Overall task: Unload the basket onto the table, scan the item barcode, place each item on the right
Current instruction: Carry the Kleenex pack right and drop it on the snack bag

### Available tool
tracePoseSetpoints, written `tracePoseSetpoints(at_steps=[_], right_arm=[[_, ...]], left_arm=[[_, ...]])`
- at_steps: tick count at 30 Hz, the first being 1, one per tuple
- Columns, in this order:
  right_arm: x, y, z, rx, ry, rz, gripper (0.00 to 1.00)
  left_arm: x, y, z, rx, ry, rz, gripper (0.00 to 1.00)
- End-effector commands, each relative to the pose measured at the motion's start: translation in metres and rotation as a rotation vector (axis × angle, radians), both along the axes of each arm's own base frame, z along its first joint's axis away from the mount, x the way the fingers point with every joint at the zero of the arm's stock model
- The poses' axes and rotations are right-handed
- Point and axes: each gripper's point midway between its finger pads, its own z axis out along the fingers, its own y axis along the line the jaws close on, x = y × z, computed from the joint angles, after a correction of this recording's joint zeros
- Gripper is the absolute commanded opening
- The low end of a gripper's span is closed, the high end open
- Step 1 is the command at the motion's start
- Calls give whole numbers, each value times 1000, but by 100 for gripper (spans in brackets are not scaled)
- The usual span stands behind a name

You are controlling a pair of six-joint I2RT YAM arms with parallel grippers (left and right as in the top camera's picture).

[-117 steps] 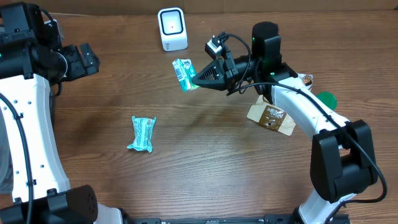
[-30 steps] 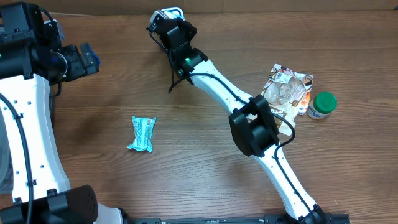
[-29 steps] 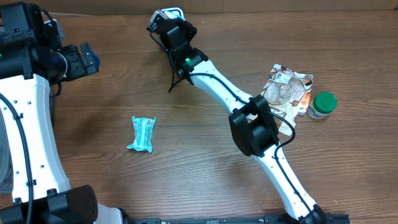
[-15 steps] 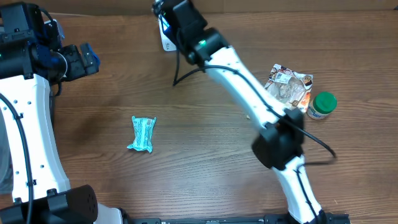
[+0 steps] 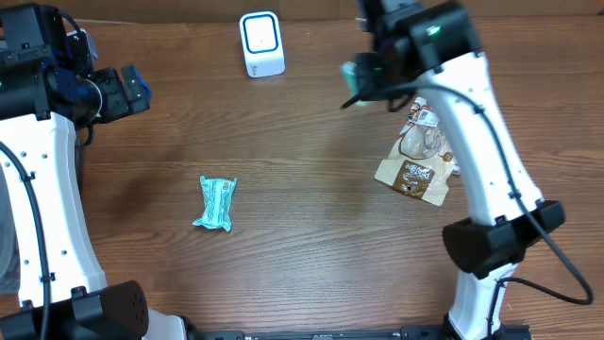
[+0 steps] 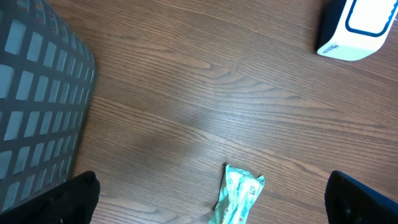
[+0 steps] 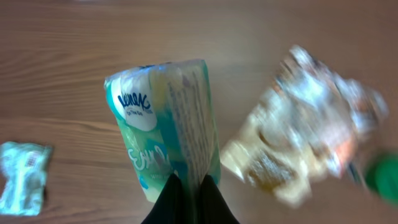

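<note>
Right gripper (image 7: 189, 188) clamped tight on teal packet (image 7: 168, 118), held above table (image 5: 311, 236), left gripper (image 5: 132, 91) spread wide, holding nothing, white scanner (image 5: 261, 43) well apart

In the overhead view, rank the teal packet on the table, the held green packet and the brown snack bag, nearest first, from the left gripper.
1. teal packet, lying centre-left.
2. green packet, in the right gripper.
3. brown snack bag, far right.

The right tool (image 7: 189, 186) pinches a green packet (image 7: 168, 118) above the wooden table (image 7: 62, 50); a blurred brown bag (image 7: 305, 143) lies beside it.
</note>
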Motion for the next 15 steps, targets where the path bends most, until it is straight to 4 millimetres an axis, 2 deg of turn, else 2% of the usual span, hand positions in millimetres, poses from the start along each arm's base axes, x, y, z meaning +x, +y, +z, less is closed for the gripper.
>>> tracePoseSetpoints(at_steps=[1,4,11,15], right_arm=[[-3,-46,-12,24,80,-235,4],[-6,-70,-39,5,163,-309,4],[-18,-111,-121,-40,322,-410,4],[-31,-135,-153,-46,387,-495,4]], left_arm=[[1,1,9,19,-25,-17,100],[0,1,9,19,-24,-17,100],[0,1,9,19,-24,-17,100],[0,1,9,19,-24,-17,100]])
